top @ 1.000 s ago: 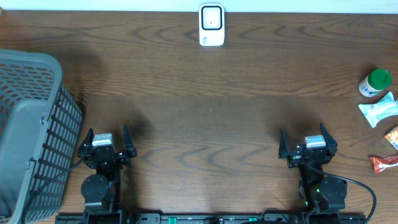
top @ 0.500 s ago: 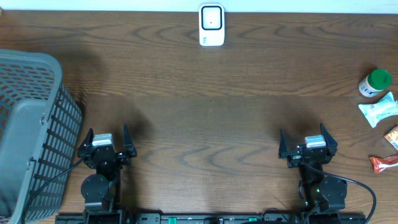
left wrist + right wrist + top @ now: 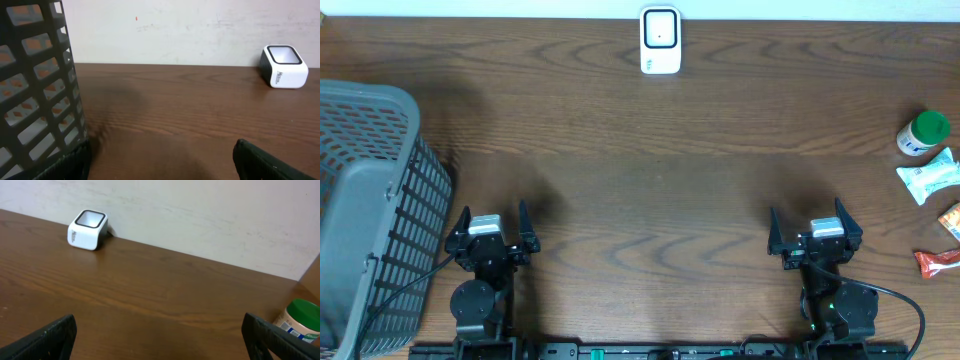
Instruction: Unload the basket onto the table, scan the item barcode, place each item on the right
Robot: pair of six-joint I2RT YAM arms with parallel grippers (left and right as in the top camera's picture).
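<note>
A white barcode scanner (image 3: 660, 40) stands at the table's far edge in the middle; it also shows in the left wrist view (image 3: 283, 66) and the right wrist view (image 3: 88, 229). Items lie at the right edge: a green-lidded jar (image 3: 924, 133), a white packet (image 3: 930, 176), an orange packet (image 3: 951, 219) and a red packet (image 3: 937, 262). The jar (image 3: 299, 321) shows partly in the right wrist view. My left gripper (image 3: 490, 222) rests open at the near left, nothing between its fingers. Over at the near right my right gripper (image 3: 815, 228) stands open and empty, well short of the items.
A tall grey mesh basket (image 3: 365, 210) fills the left side, close beside the left arm; its wall (image 3: 35, 85) takes up the left of the left wrist view. A pale wall runs behind the table's far edge.
</note>
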